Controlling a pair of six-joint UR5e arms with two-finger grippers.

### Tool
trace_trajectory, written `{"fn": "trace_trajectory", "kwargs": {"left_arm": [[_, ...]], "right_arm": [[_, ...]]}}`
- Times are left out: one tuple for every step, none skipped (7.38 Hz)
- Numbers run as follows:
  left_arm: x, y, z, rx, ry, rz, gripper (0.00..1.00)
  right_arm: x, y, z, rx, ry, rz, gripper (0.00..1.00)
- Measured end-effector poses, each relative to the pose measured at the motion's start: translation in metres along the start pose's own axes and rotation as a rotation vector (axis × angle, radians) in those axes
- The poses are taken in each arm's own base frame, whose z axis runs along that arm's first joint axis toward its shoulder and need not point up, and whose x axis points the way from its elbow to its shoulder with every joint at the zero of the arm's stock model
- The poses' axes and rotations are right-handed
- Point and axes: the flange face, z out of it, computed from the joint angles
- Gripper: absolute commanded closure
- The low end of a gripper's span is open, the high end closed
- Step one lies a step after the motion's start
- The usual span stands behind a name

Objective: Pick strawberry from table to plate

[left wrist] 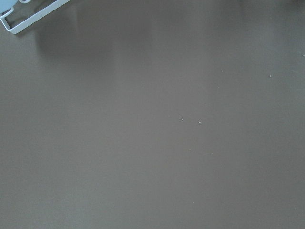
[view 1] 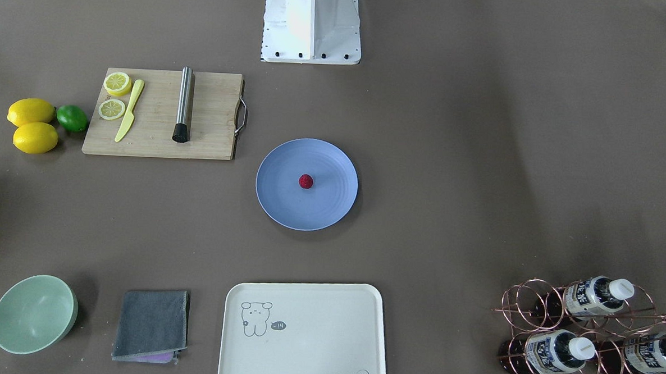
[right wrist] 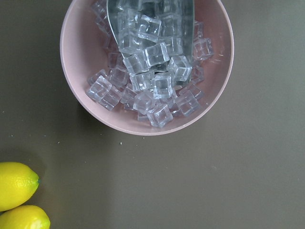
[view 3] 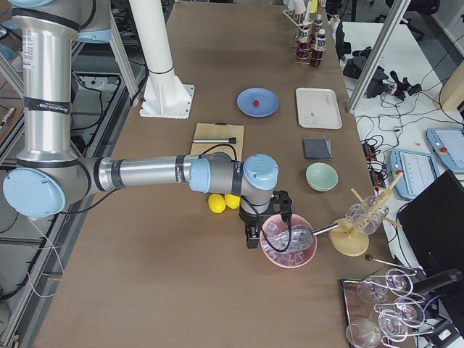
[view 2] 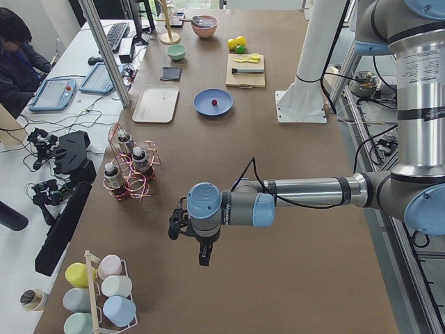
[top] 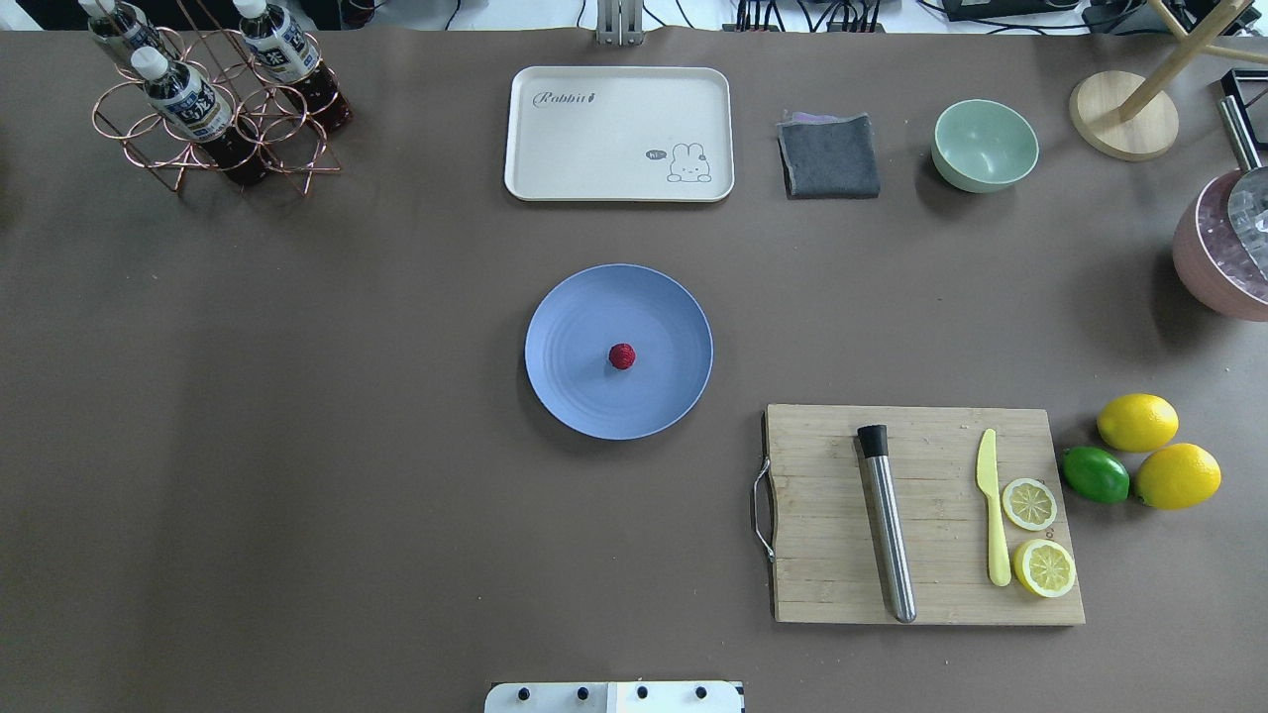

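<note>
1. Tiny dark-red bumpy strawberry (top: 621, 356) sits approx. at the centre of the round periwinkle-blue matte plate (top: 575, 307). The plate lies mid-way along the flat brown-grey worktop (top: 297, 446). Nothing touches the berry.
2. Judgement: task looks done, since the strawberry is on the plate and not on the bare worktop. It is well apart from the rim, so it is unlikely to roll off.
3. Left claw (view 2: 203, 254) hangs over bare worktop at the robot's left end, well apart from the plate. It shows in a side view only, so can't tell if it is open or closed. Its wrist cam shows mostly plain brown surface.
4. Right claw (view 3: 252, 235) hovers at the opposite end, just beside a pink round bowl of clear ice cubes (right wrist: 76, 95) and near two yellow lemons (right wrist: 14, 186). Again side view only, so can't tell its state. Its wrist cam looks straight down into the bowl.
5. Prob. reason for the arm poses: both are out wide, which leaves the plate area unobstructed for the fixed cams.
6. Other items: a wooden cutting board w/ metal handle (top: 822, 555) lies near the plate but apart from it. A cream rect. tray w/ an animal drawing (top: 594, 129) sits beyond the plate. Neither bears on the berry.
</note>
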Motion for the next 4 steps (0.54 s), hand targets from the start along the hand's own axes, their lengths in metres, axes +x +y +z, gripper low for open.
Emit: {"fn": "trace_trajectory", "kwargs": {"left_arm": [[-0.0003,0.0021,0.0009,-0.003,0.0,-0.002,0.02],[-0.0008,0.0039,0.0015,-0.005,0.0,-0.004,0.02],[-0.0013,0.0049,0.0021,-0.007,0.001,-0.006,0.02],[-0.0016,0.0056,0.0025,-0.007,0.001,-0.006,0.02]], "right_arm": [[0.0001,0.0002,0.0004,-0.001,0.0,0.001,0.0],[0.0001,0.0001,0.0011,-0.002,0.0,0.0,0.0],[0.0001,0.0002,0.0017,-0.004,-0.001,0.001,0.0],[0.0001,0.0006,0.0022,-0.005,-0.002,0.001,0.0]]}}
